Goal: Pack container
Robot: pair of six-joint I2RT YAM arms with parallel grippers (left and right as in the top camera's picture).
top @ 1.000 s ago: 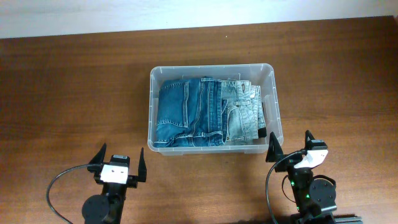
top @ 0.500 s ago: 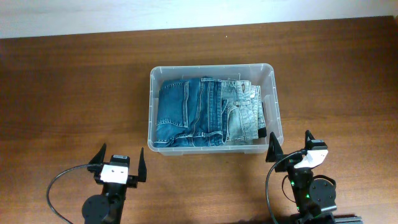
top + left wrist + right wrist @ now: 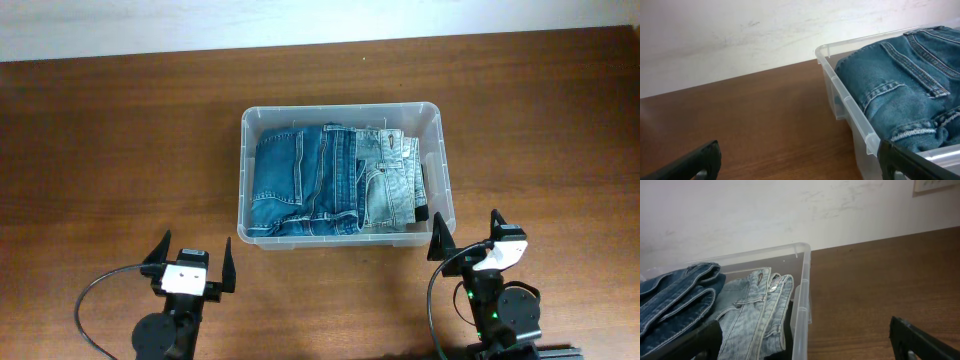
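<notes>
The large rectangular clear plastic storage bin (image 3: 341, 108) with rounded corners sits in the middle of the brown wooden table (image 3: 120, 150), ahead of both arms and apart from them. The left gripper (image 3: 196, 245) is near the table's front edge, off the bin's front-left corner, and the right gripper (image 3: 465, 222) is just off its front-right corner. Both stand with their jaws spread wide and nothing between them. Inside the bin lie a folded pair of dark blue denim jeans (image 3: 300, 180) on the left and a folded pair of pale blue denim jeans (image 3: 388, 180) on the right, side by side and touching. Each arm is drawn back low over its base, its black fingers (image 3: 695, 162) pointing towards the bin and the white wall (image 3: 300, 20). The left wrist camera looks along the bin's left rim (image 3: 840, 80); the right wrist camera sees its right corner (image 3: 802, 280).
</notes>
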